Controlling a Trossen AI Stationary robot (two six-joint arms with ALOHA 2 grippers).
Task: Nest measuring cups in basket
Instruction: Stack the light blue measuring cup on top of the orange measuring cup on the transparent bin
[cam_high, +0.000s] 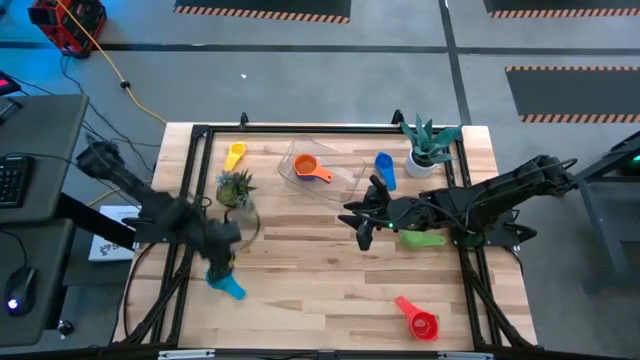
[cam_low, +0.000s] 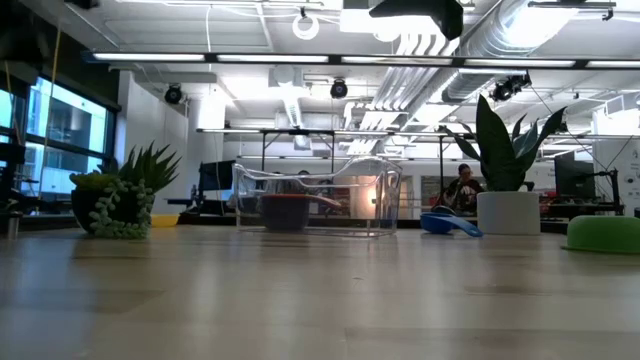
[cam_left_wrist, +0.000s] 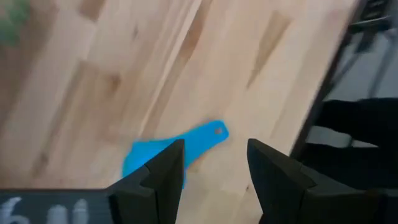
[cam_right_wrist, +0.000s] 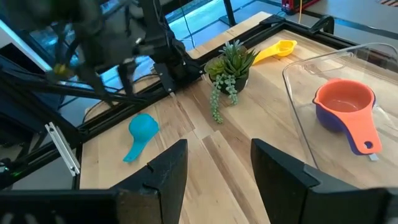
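Light-blue plastic measuring cup (cam_left_wrist: 168, 152) is lying on the wooden desk (cam_high: 320, 280) beneath the open left tool (cam_left_wrist: 214, 165); light, rigid, slippery, best pinched by its handle. Right tool (cam_right_wrist: 217, 162) is waiting open.

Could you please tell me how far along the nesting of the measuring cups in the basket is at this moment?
Done: the orange cup sits nested in a dark blue cup inside the basket. In hand: nothing; the left claw is open over the light blue cup, and the right claw is open, empty. Left on the table: yellow cup, blue cup, green cup, red cup, plus the light blue one.
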